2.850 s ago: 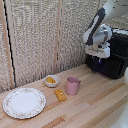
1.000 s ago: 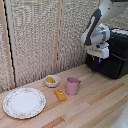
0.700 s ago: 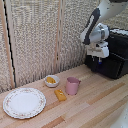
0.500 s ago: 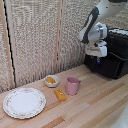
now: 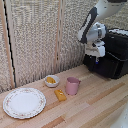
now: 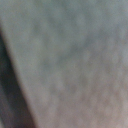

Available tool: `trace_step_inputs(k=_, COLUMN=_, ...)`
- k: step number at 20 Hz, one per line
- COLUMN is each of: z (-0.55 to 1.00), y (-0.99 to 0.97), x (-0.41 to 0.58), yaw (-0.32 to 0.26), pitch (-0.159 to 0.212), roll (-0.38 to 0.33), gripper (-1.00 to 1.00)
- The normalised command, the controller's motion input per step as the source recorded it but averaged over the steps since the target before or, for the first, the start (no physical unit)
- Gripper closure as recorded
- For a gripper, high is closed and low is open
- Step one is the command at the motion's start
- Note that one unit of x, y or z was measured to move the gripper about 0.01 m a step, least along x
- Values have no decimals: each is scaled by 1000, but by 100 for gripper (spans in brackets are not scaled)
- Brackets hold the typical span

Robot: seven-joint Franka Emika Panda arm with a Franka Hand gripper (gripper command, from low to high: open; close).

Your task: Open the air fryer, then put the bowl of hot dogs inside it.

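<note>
The black air fryer [image 5: 114,52] stands at the exterior view's right on the wooden table. My gripper [image 5: 96,58] hangs fingers-down right against the fryer's front drawer [image 5: 102,67]. The handle is hidden behind my hand. Whether the fingers hold anything is too small to tell. The small white bowl [image 5: 51,81] with yellow-orange hot dogs [image 5: 50,79] sits near the back wall, well to the left of the gripper. The wrist view is only a grey blur.
A pink cup [image 5: 73,85] stands just right of the bowl, with an orange-yellow block [image 5: 60,95] in front of it. A large patterned plate [image 5: 24,102] lies at the exterior view's left. A woven screen [image 5: 40,35] closes off the back.
My hand has shifted only slightly at the fryer's front, a little left and back. The bowl, cup, block and plate have not moved.
</note>
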Motion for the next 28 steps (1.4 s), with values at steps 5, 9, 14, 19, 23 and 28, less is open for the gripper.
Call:
trace_step_inputs(k=5, z=0, y=915, x=-431, yaw=0, pitch=-74, roll=17, gripper=100)
trace_step_inputs(k=9, z=0, y=860, x=-337, yaw=0, pitch=-177, roll=5, gripper=100)
trace_step_inputs(k=14, z=4, y=909, x=-291, yaw=0, pitch=-132, roll=7, gripper=100)
trace_step_inputs(k=19, z=0, y=975, x=-251, yaw=0, pitch=-97, roll=8, gripper=100)
trace_step_inputs(k=23, z=-32, y=911, x=-154, yaw=-9, pitch=-43, roll=0, gripper=100)
trace_step_inputs(k=28, z=-250, y=604, x=-58, yaw=-31, pitch=-2, roll=0, gripper=100)
